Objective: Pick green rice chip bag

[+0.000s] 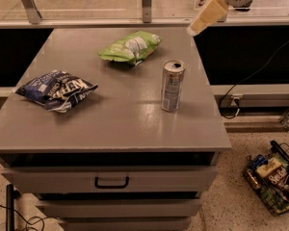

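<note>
The green rice chip bag (130, 47), lime green with a white patch, lies flat on the grey cabinet top (111, 124) toward the back centre. My gripper (206, 17) hangs in the air at the upper right, above the cabinet's back right corner. It is to the right of the bag and well apart from it, and it holds nothing.
A silver drink can (172, 85) stands upright right of centre, in front of the green bag. A dark blue-and-white chip bag (56, 90) lies at the left. A wire basket of snacks (274, 177) sits on the floor at the right. A railing runs behind the cabinet.
</note>
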You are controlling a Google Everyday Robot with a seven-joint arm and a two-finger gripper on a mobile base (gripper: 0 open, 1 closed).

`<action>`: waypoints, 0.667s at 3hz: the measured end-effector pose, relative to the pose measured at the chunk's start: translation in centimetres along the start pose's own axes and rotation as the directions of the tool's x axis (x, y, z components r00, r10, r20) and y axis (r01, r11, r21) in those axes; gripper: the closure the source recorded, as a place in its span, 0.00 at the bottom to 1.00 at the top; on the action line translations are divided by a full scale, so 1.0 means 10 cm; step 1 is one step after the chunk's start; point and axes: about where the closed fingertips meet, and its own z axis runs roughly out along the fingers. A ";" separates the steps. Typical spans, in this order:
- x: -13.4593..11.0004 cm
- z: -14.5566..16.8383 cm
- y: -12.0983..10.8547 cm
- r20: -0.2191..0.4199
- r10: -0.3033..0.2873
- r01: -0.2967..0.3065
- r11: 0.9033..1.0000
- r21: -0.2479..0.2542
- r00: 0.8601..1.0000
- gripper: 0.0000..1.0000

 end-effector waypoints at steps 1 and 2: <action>-0.01 0.37 0.14 0.000 0.023 -0.023 0.998 0.054 1.000 0.00; -0.09 0.67 0.23 0.040 0.049 -0.052 0.995 0.086 0.998 0.00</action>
